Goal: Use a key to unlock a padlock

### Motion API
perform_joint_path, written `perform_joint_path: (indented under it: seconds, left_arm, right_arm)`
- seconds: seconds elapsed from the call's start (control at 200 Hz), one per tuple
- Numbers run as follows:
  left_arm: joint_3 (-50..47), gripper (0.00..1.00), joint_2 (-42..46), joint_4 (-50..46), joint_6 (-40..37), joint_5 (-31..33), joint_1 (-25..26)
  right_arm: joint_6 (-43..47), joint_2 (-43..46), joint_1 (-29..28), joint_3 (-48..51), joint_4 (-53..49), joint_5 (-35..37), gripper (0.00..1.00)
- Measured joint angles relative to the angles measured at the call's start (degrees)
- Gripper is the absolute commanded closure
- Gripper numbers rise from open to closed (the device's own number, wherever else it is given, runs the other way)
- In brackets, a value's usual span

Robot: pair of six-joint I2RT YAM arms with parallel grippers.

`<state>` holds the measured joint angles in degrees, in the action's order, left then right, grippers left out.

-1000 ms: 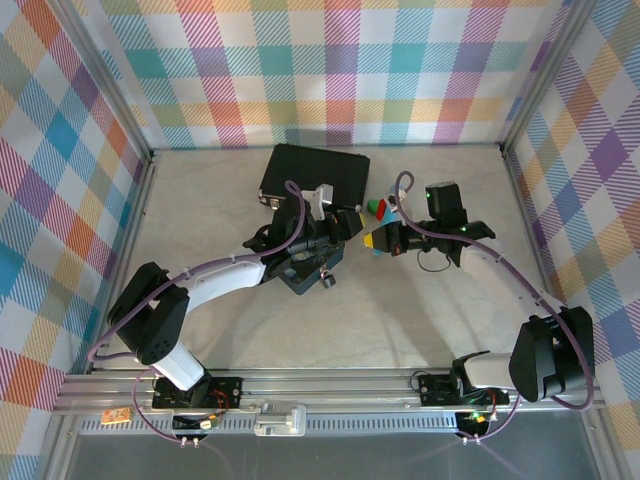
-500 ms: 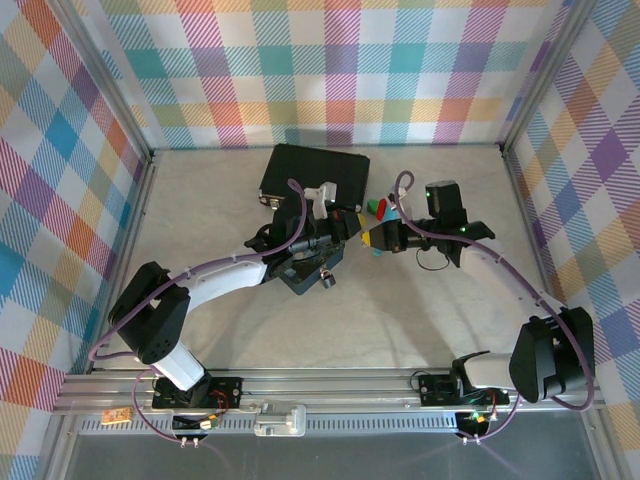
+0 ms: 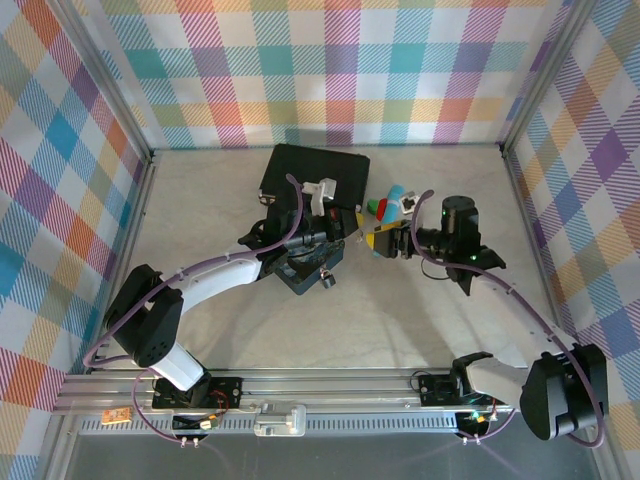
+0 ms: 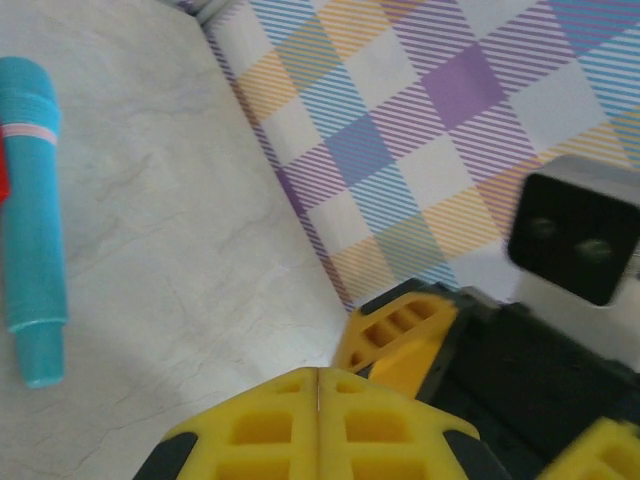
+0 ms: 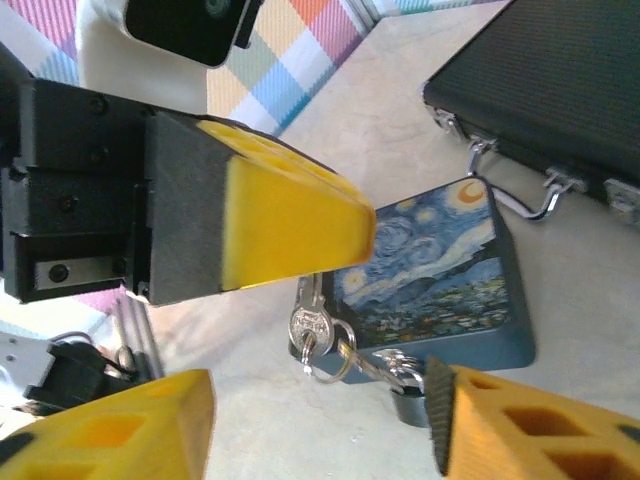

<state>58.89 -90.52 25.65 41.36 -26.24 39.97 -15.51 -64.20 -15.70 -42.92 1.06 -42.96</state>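
1. While the left gripper [image 5: 300, 235] is pressed shut, apparently pinching the key [image 5: 305, 325] that dangles beneath its tips, no unlocking shows yet.
2. The padlock [image 5: 405, 400] is just beside the tin [image 5: 430, 270], close under the key.
3. The right gripper [image 5: 320, 430] gapes wide, empty, flanking both.
4. Left to do, I judge: steady the padlock, insert the key, turn.

Pale marbled tabletop [image 3: 420, 320] carries a black case [image 3: 315, 172] with metal latches toward the back, a blue starry-painted tin [image 5: 430, 275] near it, a tiny padlock [image 5: 406, 404] just beside the tin, and a teal stick [image 4: 32, 220] lying flat
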Motion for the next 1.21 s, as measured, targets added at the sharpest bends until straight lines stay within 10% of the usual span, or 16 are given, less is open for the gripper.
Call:
perform_joint_path:
  seconds: [0.6,1.205]
  left_arm:
    - [-0.35,1.0,-0.7,6.67,3.82,-2.8,-0.37]
    - [-1.01,0.92,-2.45,11.1,7.45,-2.67,-0.37]
  right_arm:
    - [-11.37,-7.28,-0.17,2.89,21.05,-8.39,0.88]
    - [-12.41,-6.21,-0.5,3.8,20.87,-6.05,1.0]
